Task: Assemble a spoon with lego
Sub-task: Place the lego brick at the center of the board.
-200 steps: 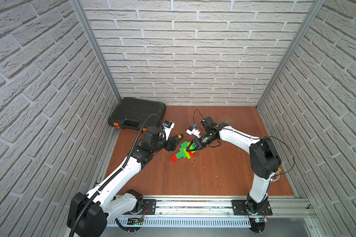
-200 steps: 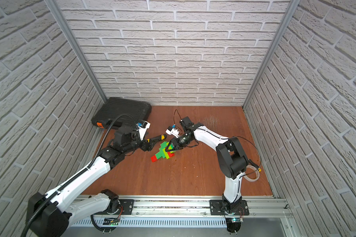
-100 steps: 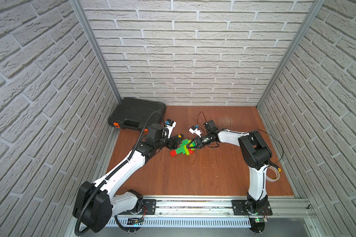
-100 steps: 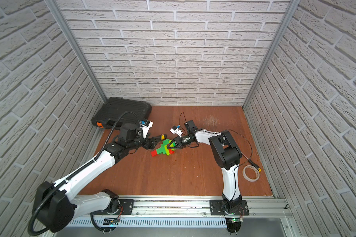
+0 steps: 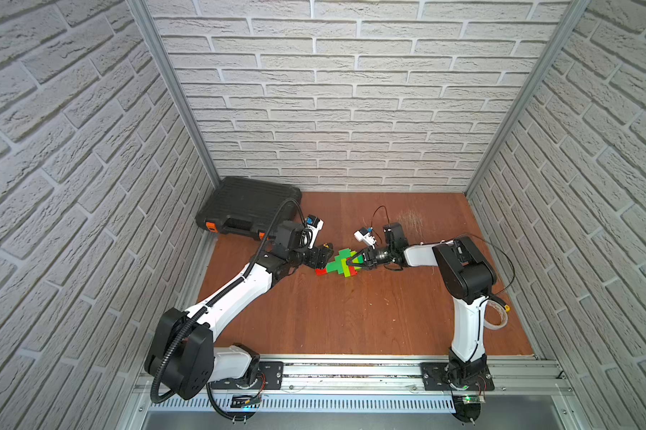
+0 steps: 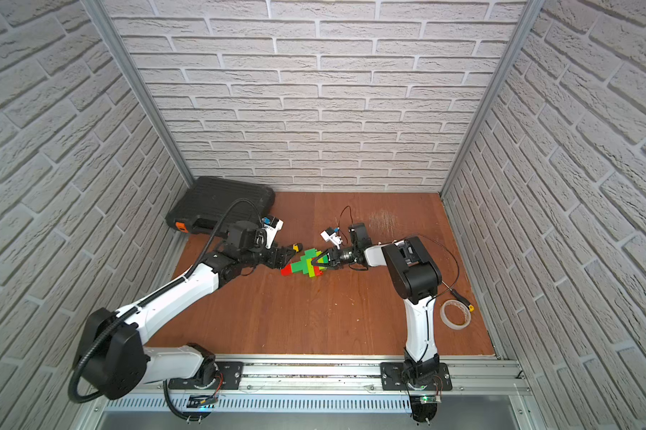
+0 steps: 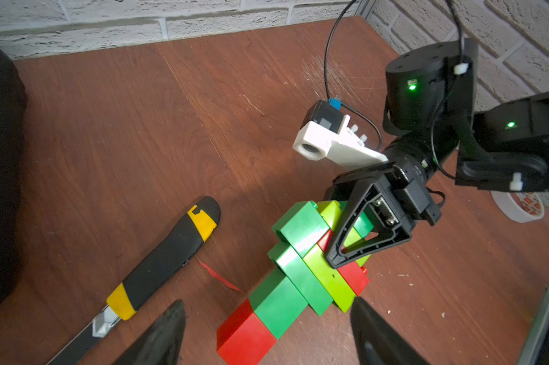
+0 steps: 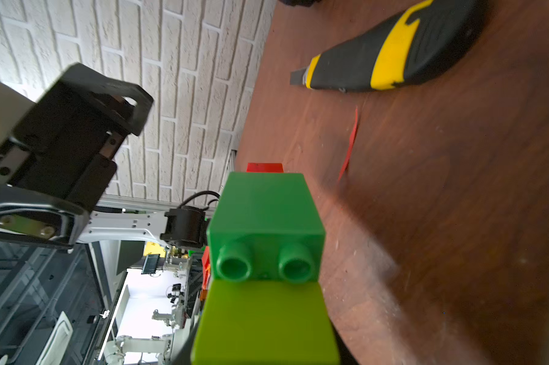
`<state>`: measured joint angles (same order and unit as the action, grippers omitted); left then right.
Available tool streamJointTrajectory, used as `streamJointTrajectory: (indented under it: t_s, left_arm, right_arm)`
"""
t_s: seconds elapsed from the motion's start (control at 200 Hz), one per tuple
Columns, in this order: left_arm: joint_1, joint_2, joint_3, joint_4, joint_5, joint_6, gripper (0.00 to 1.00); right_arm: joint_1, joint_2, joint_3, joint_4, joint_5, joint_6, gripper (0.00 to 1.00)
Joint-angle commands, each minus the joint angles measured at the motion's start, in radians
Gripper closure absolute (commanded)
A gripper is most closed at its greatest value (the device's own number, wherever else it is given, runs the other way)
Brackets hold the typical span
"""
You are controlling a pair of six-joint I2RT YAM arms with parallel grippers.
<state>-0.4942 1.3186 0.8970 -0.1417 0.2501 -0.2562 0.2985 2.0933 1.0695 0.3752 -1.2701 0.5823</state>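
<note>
Nearest the camera head, a silver slotted aluminium rail (image 5: pixel 351 372) carries the bases of both white-and-black arms, which lean in toward each other over the brown wooden table (image 5: pixel 332 320). Just past the rail, on the right side, lies a flat roll of pale tape (image 6: pixel 456 327), well apart from the work and apparently no part of it.

Around mid-table is the spoon (image 5: pixel 337 263), a flat figure of chunky plastic lego bricks. It has a wide dark green head crossed by lime and red stripes, a narrow green stem, and a red brick at the end. It sits between the two grippers, stem toward the left arm and head toward the right.

The left gripper (image 7: pixel 267 316) is spread wide. Its black fingertips (image 7: pixel 169 322) stand on either side of the red end without touching it, which looks like a stance for closing on the stem. The right gripper (image 7: pixel 335 260) appears clenched on the spoon's head. One triangular black finger lies across the lime stripe and its partner is hidden beneath, probably to steady the figure for the other arm. With every part joined, the build looks close to done.

Just beyond the stem lies a black-and-yellow plastic utility knife (image 7: pixel 159 262), with a thin red scrap (image 7: pixel 219 277) between it and the spoon. Farther back, a black moulded plastic tool case (image 5: pixel 251 208) sits in the left rear corner against the white brick-pattern wall (image 5: pixel 332 111).
</note>
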Motion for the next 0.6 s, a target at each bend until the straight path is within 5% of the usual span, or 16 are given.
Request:
streamJointTrajectory:
  t_s: [0.0, 0.18, 0.4, 0.595]
  left_arm:
    - [-0.007, 0.019, 0.025, 0.056, 0.018, -0.02, 0.19]
    - [-0.011, 0.05, 0.039, 0.079, 0.028, -0.024, 0.19]
    - [-0.012, 0.077, 0.06, 0.078, 0.031, -0.018, 0.19]
    - [-0.011, 0.112, 0.067, 0.085, 0.038, -0.029, 0.19]
  right_arm:
    - [-0.011, 0.065, -0.034, 0.437, -0.062, 0.288, 0.81]
    - [-0.024, 0.233, -0.02, 1.03, -0.038, 0.742, 0.8]
    - [-0.019, 0.234, -0.026, 0.94, -0.031, 0.646, 0.78]
    - [-0.022, 0.224, -0.027, 0.868, -0.036, 0.599, 0.56]
